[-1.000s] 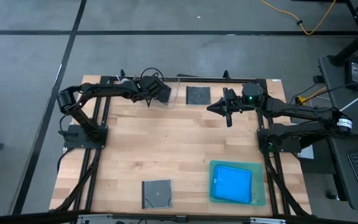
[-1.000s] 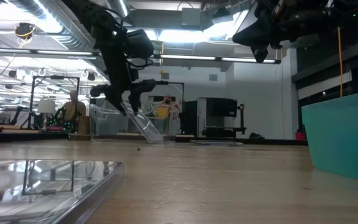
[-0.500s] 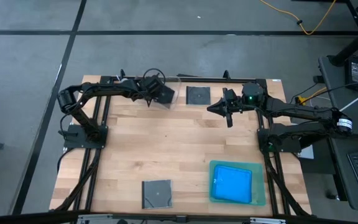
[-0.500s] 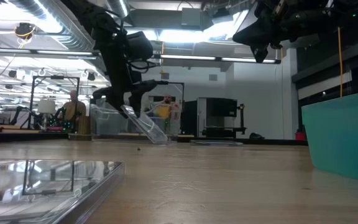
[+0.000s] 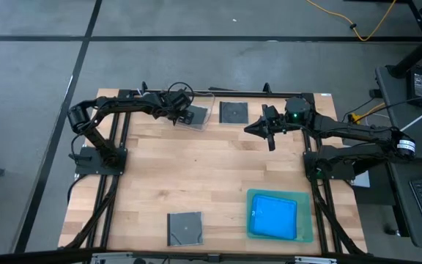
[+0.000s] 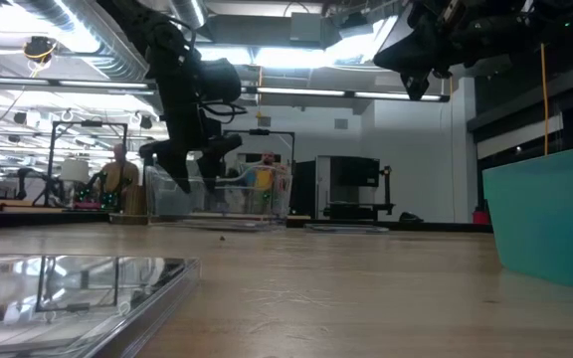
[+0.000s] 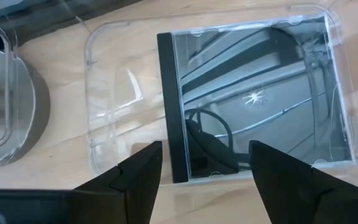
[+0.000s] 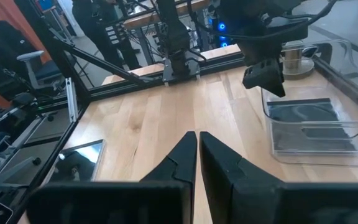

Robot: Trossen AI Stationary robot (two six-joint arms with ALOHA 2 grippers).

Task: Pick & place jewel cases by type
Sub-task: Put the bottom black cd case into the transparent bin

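Since my left gripper (image 7: pixel 201 171) hangs over the clear tub (image 7: pixel 98 118) at the table's far edge with its fingers spread and nothing between them, the dark square case (image 7: pixel 253 99) lies flat on the tub's floor below, free of my grip (where the dark ones belong, I judge). My right gripper (image 5: pixel 268 130) waits pinched shut and empty, near another dark case (image 5: pixel 233 112) on the far side. A third dark case (image 5: pixel 184 228) sits near the front edge, beside the green tray (image 5: pixel 308 220) holding a blue case (image 5: pixel 274 217). Bare wood between leaves me room; the tub's walls stand close around my fingers.
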